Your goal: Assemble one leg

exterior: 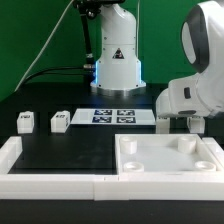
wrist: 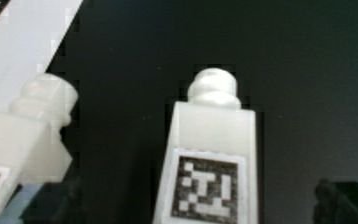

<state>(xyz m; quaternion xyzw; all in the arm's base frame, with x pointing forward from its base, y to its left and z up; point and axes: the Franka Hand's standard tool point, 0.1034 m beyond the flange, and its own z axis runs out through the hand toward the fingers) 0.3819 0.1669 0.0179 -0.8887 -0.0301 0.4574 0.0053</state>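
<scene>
— Leg [wrist: 208,125]: where was it at inspection?
— It lay flat on the dark surface [wrist: 131,60], tag side up, with its rounded knob end pointing away from the wrist camera. It sat between the two fingers [wrist: 345,200] of the tool [exterior: 180,122].

— State of the tool?
— Spread wide. One dark fingertip showed on each side of the leg. A clear gap was seen on the one side; contact on the other side could not be judged.

— Nearest neighbour?
— A second leg [wrist: 34,125] lay just beside the first, roughly parallel and apart from it, with its knob end turned the same way.

— Wider scene?
— In the exterior view the tool hung low over the surface at the exterior view's right, just behind the large white panel [exterior: 165,155], which lay flat with its corner holes showing. The marker board [exterior: 113,116] lay in front of the arm's base [exterior: 116,62]. Two further legs [exterior: 25,122] [exterior: 59,121] lay at the exterior view's left, well apart from the tool. A white rail [exterior: 50,182] ran along the front edge.
</scene>
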